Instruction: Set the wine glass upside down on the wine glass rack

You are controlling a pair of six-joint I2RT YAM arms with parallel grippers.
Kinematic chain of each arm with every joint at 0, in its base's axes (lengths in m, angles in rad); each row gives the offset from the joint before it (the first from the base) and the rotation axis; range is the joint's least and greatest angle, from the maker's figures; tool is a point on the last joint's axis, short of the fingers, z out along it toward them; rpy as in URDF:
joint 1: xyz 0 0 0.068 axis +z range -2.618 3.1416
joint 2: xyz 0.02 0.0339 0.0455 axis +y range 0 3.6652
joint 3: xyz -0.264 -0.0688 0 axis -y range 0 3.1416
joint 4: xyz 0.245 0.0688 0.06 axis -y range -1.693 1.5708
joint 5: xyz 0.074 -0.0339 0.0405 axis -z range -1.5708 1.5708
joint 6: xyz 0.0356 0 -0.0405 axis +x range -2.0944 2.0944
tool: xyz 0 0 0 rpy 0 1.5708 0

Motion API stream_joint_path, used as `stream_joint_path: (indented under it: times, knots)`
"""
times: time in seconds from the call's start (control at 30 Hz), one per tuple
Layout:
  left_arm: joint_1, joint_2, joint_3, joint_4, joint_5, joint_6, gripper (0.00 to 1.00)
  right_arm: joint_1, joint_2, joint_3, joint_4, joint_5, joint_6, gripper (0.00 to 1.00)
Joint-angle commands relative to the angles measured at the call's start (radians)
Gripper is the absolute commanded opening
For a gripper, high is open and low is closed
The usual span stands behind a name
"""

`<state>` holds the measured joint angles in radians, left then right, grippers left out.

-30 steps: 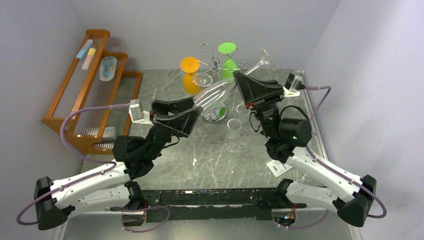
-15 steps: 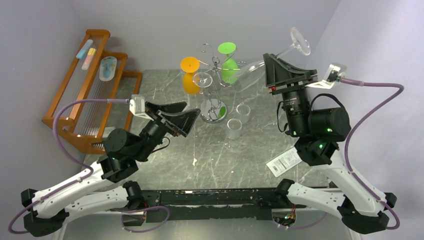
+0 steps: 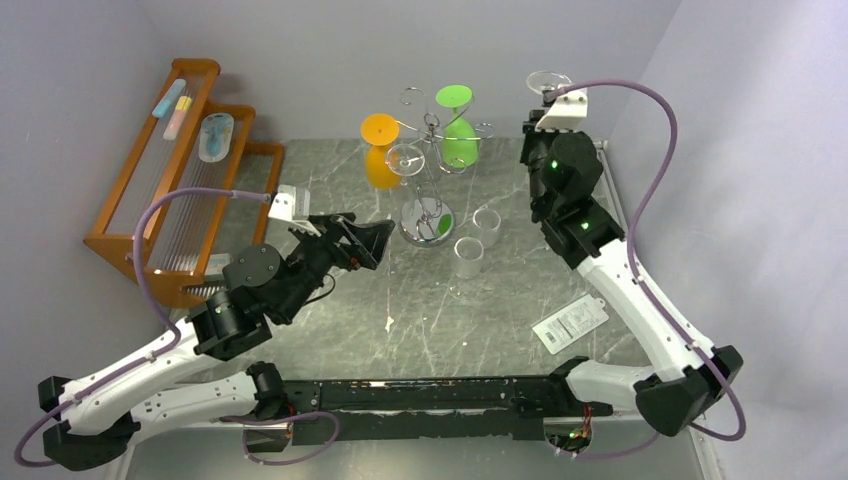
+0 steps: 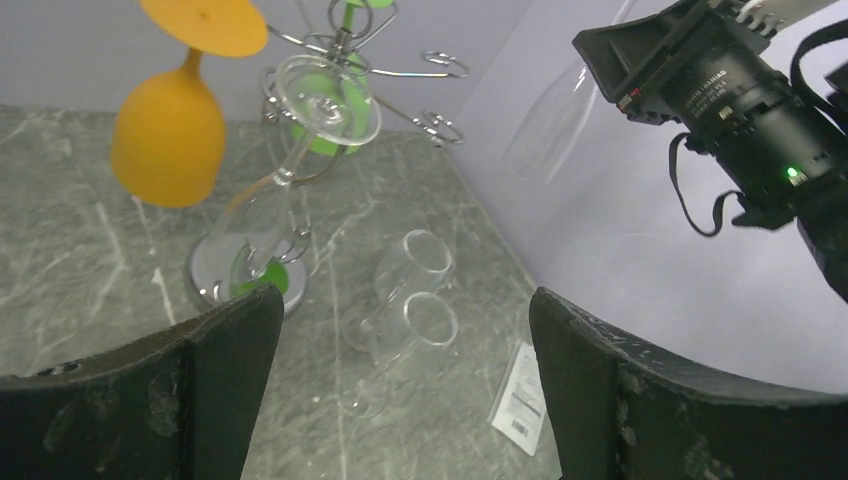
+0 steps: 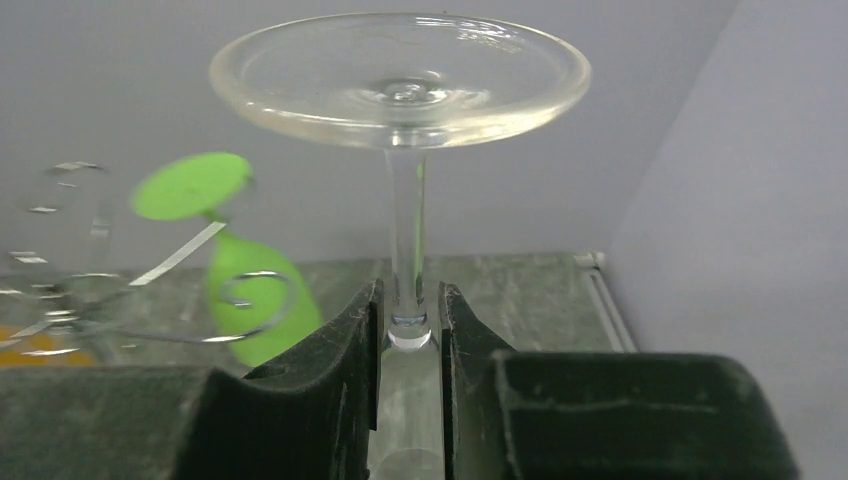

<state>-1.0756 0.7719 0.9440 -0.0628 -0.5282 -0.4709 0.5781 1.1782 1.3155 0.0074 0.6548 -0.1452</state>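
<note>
My right gripper is shut on the stem of a clear wine glass, held upside down with its foot on top. In the top view the foot is high at the back right, to the right of the chrome wire rack. The rack has a round shiny base, and an orange glass, a green glass and a clear glass hang on it upside down. My left gripper is open and empty, high above the table, just left of the rack base. The left wrist view shows the rack.
Two clear glasses stand on the table right of the rack base. A brown wooden stepped rack is at the far left. A paper label lies at the right. Walls close in on both sides.
My left gripper let go of the glass bowl and drew back, open. My right arm moved the glass down and to the back right, turning it foot up.
</note>
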Motion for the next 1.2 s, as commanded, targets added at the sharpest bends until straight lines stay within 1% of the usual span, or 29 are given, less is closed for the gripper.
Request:
stream_joint_path:
  times: [0.0, 0.17, 0.33, 0.43, 0.57, 0.8, 1.0, 1.17]
  knots:
    - [-0.004, -0.033, 0.033, -0.116, -0.061, 0.019, 0.97, -0.188, 0.022, -0.012, -0.058, -0.203, 0.093, 0.00]
    - [-0.004, -0.067, 0.026, -0.151, -0.082, 0.017, 0.96, -0.350, 0.086, -0.038, -0.028, -0.442, 0.134, 0.00]
    - [-0.004, -0.082, 0.022, -0.169, -0.091, 0.018, 0.97, -0.475, 0.179, -0.027, -0.012, -0.700, 0.133, 0.00]
    - [-0.004, -0.082, 0.027, -0.184, -0.093, 0.015, 0.96, -0.524, 0.228, -0.006, -0.012, -0.908, 0.114, 0.00]
    - [-0.004, -0.077, 0.032, -0.193, -0.093, 0.009, 0.96, -0.552, 0.297, 0.032, -0.012, -1.115, 0.048, 0.00]
    - [-0.005, -0.040, 0.067, -0.210, -0.096, 0.028, 0.96, -0.554, 0.420, 0.132, -0.056, -1.364, -0.037, 0.00]
    - [-0.004, -0.021, 0.055, -0.191, -0.089, 0.017, 0.96, -0.554, 0.467, 0.105, 0.056, -1.476, 0.007, 0.00]
    - [-0.004, 0.003, 0.061, -0.192, -0.083, 0.014, 0.96, -0.554, 0.474, 0.072, 0.134, -1.561, 0.039, 0.00]
